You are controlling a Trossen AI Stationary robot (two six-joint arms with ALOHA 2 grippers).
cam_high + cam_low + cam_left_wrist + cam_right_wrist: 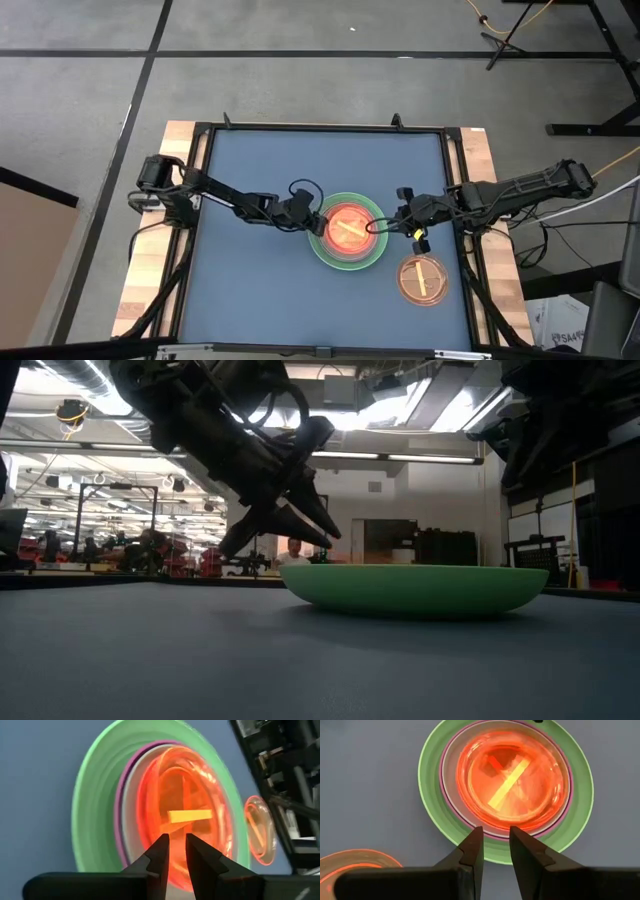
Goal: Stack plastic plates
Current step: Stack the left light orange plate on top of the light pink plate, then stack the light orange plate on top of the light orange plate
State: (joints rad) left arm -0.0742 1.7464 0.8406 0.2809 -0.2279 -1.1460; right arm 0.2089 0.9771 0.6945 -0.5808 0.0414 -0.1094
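A large green plate [345,265] lies at the table's middle. In it are nested a magenta plate [441,770], a pale plate [131,820] and small translucent orange-pink plates [512,775]. One more small translucent orange plate [422,278] lies flat on the table, near right of the stack. My left gripper [178,842] hangs over the stack's left rim, slanting down, its fingers a narrow gap apart and empty; the low view shows it [328,538] above the green rim [415,590]. My right gripper [496,835] hangs over the stack's right rim, narrowly open and empty.
The blue table mat [250,300] is bare on its left half and along the far side. A black frame [320,127] runs round the mat. The lone orange plate also shows in the right wrist view [350,862].
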